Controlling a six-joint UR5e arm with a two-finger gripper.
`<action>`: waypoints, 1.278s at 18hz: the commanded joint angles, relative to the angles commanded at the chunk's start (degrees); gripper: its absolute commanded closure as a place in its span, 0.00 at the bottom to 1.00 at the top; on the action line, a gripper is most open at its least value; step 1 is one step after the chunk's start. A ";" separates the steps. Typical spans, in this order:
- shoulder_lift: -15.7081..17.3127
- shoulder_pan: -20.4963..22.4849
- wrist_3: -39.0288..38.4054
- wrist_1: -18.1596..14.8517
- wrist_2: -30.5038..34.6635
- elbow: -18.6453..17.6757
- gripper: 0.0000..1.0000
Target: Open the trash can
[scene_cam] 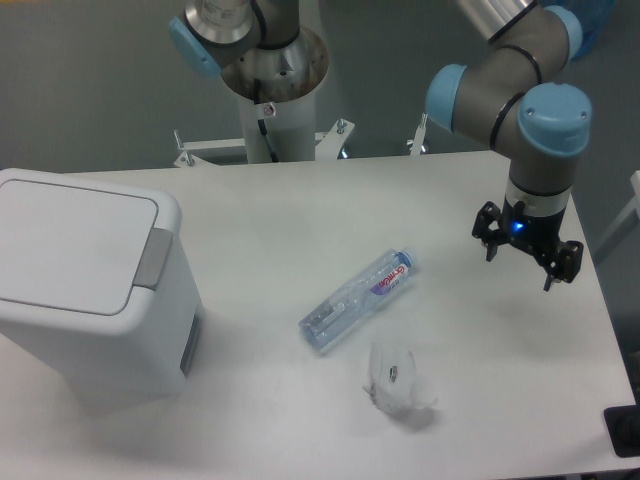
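Note:
The trash can (90, 290) is a large white boxy bin standing at the table's left side. Its flat white lid (65, 245) lies closed, with a grey push tab (153, 258) on the right edge. My gripper (520, 265) hangs over the table's right side, far from the bin. Its black fingers point down, spread apart, open with nothing between them.
A clear plastic water bottle (356, 300) lies on its side mid-table. A crumpled white wrapper (397, 378) sits just below it toward the front. A second robot base (270, 70) stands behind the table's far edge. The table's right edge runs close to my gripper.

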 joint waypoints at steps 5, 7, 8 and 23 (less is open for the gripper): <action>1.76 -2.89 -20.91 0.01 -9.76 -0.44 0.00; 2.46 -4.56 -26.01 0.09 -11.70 -0.44 0.00; 3.07 -5.27 -28.21 0.09 -13.36 -0.44 0.00; 13.10 -17.13 -48.98 0.36 -33.41 0.26 0.00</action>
